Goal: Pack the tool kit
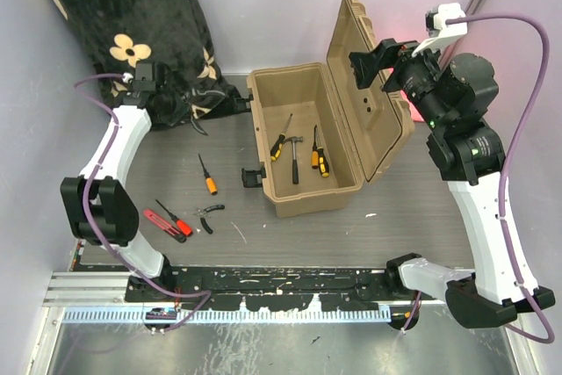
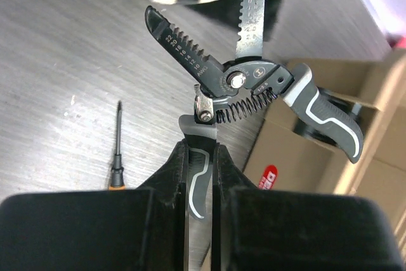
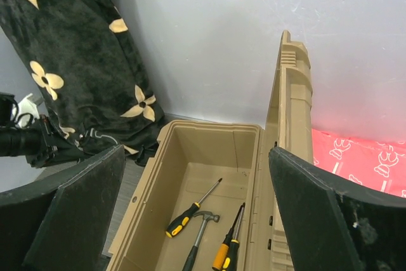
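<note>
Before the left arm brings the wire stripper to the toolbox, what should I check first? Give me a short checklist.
1. Grip: left gripper shut on one handle of the wire stripper: ok.
2. Stripper folded: not ok, sprung open, other handle sticks out.
3. The lid of the toolbox is open: ok.
4. Free floor beside the hammer: ok.
5. The right gripper is clear of the opening: ok.

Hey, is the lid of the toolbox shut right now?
No, the lid stands swung up and open on the toolbox, leaving the hammer on the box floor in plain sight.
</note>
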{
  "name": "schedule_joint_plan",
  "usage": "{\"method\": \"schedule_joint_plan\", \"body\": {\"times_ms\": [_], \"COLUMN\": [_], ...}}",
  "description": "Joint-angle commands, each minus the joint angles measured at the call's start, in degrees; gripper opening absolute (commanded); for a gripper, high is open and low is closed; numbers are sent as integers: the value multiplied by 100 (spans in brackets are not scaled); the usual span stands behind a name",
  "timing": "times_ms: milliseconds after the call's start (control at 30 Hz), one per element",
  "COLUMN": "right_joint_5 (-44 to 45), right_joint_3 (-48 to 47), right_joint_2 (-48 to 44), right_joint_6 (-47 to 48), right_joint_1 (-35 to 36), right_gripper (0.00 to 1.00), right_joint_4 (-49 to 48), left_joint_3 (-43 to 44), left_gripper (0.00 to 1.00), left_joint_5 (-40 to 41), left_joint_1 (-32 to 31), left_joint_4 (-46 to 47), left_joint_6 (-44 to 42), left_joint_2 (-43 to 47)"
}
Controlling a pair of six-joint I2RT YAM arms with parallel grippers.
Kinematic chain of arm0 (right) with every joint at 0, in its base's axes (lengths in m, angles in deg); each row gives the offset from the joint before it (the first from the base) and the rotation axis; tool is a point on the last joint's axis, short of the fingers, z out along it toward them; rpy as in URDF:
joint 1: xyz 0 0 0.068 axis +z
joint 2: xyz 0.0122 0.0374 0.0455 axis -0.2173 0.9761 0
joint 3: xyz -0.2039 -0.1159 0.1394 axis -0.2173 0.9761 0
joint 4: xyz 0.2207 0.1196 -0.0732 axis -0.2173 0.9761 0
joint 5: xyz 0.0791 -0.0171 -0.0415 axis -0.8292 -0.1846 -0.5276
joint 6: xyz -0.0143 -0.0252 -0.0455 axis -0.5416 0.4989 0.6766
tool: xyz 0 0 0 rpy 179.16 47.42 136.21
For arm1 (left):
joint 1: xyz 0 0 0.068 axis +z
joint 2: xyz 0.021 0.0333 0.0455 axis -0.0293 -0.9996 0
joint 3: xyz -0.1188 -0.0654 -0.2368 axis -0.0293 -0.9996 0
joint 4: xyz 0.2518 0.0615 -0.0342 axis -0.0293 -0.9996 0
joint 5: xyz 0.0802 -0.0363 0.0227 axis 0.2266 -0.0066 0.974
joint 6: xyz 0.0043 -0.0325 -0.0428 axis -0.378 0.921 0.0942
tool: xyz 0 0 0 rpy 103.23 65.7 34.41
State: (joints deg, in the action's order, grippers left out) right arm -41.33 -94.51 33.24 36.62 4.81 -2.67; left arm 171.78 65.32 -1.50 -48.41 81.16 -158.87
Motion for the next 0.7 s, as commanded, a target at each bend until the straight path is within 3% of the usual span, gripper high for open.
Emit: {"method": "schedule_joint_plan", "body": {"times_ms": [0,233,500,667], "right_joint_5": [-107,-288,-94,156], "right_joint_3": [31,22,37,-38], "right_joint_2": [-64,45,-221,-460], "right_joint_6": [-124,-232,-171,-66], "right_joint_1": [-9,-13,-15,-7], "right_gripper": [100,100,100,100], "right_joint_4": [-600,-805,-674,-393], "left_joint_3": [447,1412,2570,2726], "left_gripper": [0,0,0,0], "left_joint_5": [-504,-806,-1335,-1492], "left_joint_1": [-358,-1209,-2124,-2447], "left_joint_4": [613,958,587,484], "left_joint_6": [-775,-1295,-983,-803], "left_joint_2": [482,414,-702,-1184]}}
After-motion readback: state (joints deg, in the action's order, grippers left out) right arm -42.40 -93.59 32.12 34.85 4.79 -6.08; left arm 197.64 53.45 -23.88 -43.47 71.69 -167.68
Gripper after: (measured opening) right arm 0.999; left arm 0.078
